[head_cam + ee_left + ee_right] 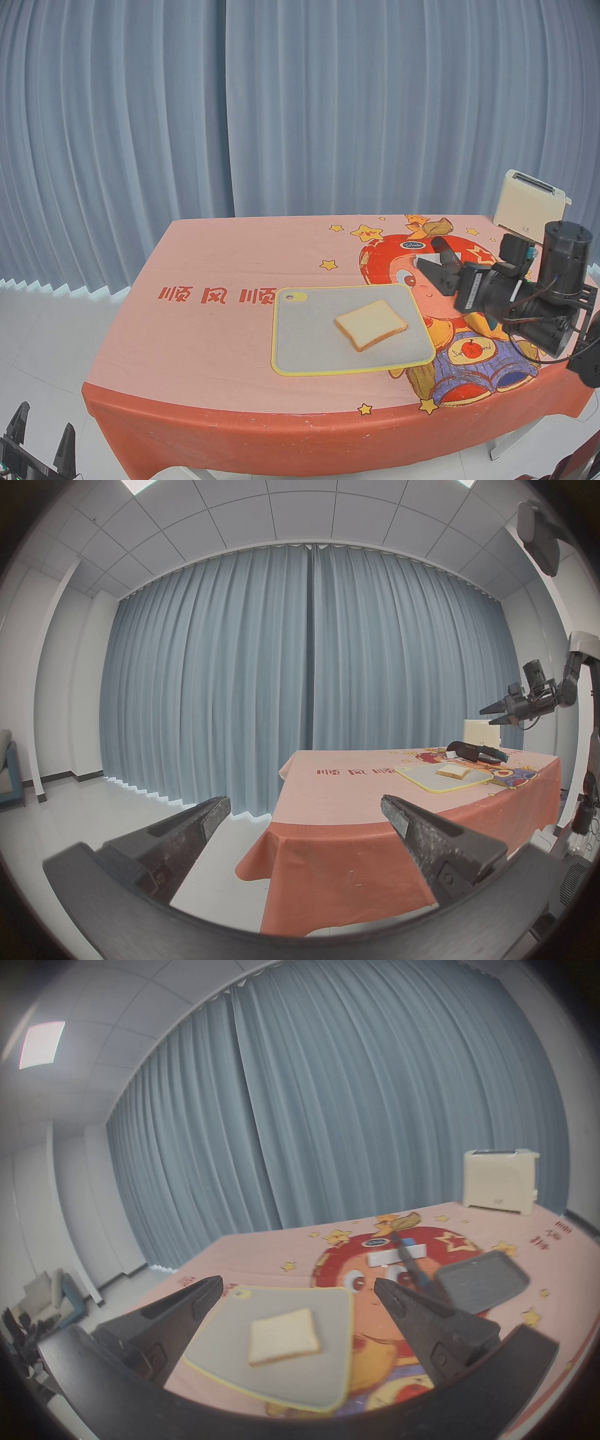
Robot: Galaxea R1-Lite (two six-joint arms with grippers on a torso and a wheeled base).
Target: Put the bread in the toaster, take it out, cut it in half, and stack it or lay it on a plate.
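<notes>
A slice of bread (370,324) (282,1335) lies flat on a grey cutting board with a yellow rim (306,344) (331,1360). The cream toaster (530,205) (500,1180) stands at the table's far right corner. My right gripper (427,250) (297,1286) hovers open and empty above the table, to the right of the board and higher than the bread. A dark grey plate (482,1280) and a knife (409,1263) lie between board and toaster. My left gripper (45,417) (306,805) hangs open off the table's front left, a little above its edge.
The table (219,325) wears an orange cartoon-print cloth, and its left half is bare. A blue-grey curtain (281,106) hangs close behind. From the left wrist I see the table from afar, with the right gripper (500,711) raised over its right end.
</notes>
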